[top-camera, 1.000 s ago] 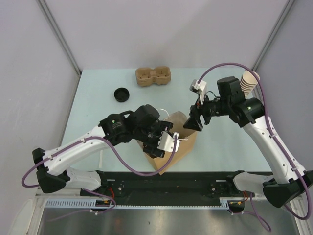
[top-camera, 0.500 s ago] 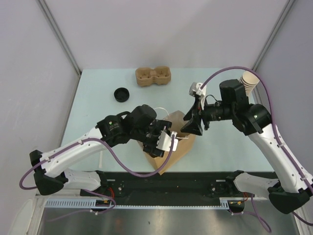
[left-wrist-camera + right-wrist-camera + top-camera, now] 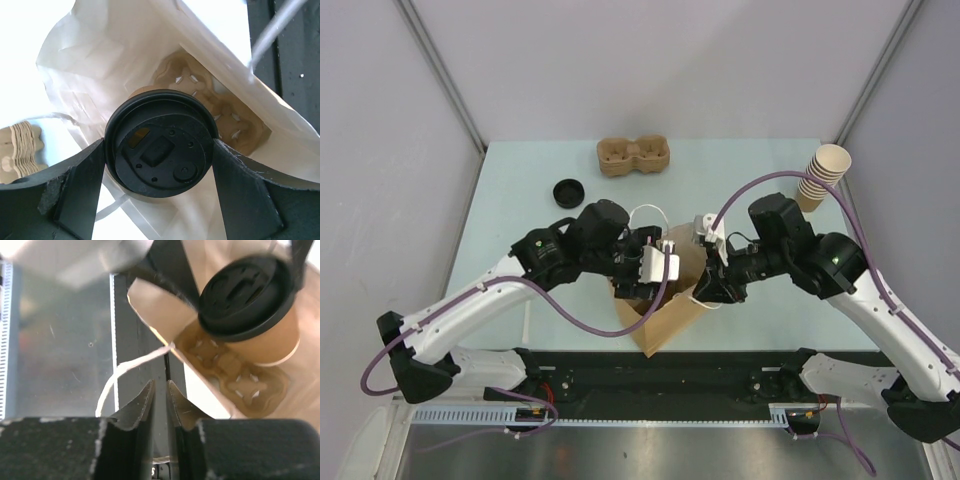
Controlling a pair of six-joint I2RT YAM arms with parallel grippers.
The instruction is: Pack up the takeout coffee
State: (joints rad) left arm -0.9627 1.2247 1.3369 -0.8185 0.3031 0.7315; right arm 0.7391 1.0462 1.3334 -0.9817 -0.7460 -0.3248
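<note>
Left gripper (image 3: pixel 644 268) was positioned directly over the open mouth of the paper bag (image 3: pixel 666 316). Its fingers (image 3: pixel 75 192) were spread to the width of the cup and clamped on opposite sides of the takeout coffee cup (image 3: pixel 272 342). The cup was upright, its black lid (image 3: pixel 160 150) seated on the rim. The cup sat at the mouth of the bag, above a pulp tray (image 3: pixel 235 382) lying flat on the bag's floor. Contact between cup and that tray could not be determined.

Right gripper (image 3: pixel 160 387) was at the bag's right-hand rim. Its fingers (image 3: pixel 140 410) were pressed nearly together, just outside the bag's thin wall, beside the white string handle (image 3: pixel 125 372).

The bag stood on the table (image 3: pixel 520 220), mouth open.

Other items noted: a second pulp tray (image 3: pixel 633 157) well beyond the bag, a loose black lid (image 3: pixel 568 192) beyond and left of the bag, and a stack of cups (image 3: pixel 822 172) far right of the bag. None touched the bag.
</note>
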